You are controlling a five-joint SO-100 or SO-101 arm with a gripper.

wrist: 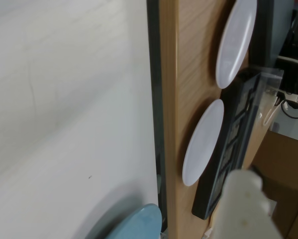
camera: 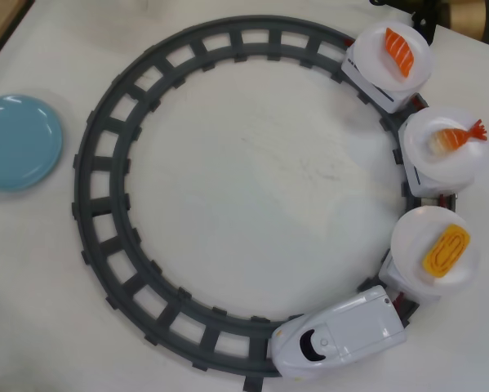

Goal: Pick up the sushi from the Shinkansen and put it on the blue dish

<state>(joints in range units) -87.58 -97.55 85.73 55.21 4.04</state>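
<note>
The yellow-orange egg sushi point(camera: 446, 250) lies on the white plate of the car right behind the Shinkansen point(camera: 342, 333), at the lower right of the overhead view. The white train stands on the grey ring track point(camera: 97, 163) with its nose to the lower left. The blue dish point(camera: 17, 143) sits empty at the far left, outside the ring; its edge also shows in the wrist view point(wrist: 134, 224). The arm is not in the overhead view. In the wrist view only one blurred white finger point(wrist: 246, 204) shows at the lower right, far from the sushi.
Two more cars carry a salmon piece point(camera: 399, 51) and a shrimp piece point(camera: 455, 137) at the upper right. In the wrist view a wooden strip holds two spare white plates point(wrist: 203, 142) and a dark track piece point(wrist: 233, 144) beside the table's edge.
</note>
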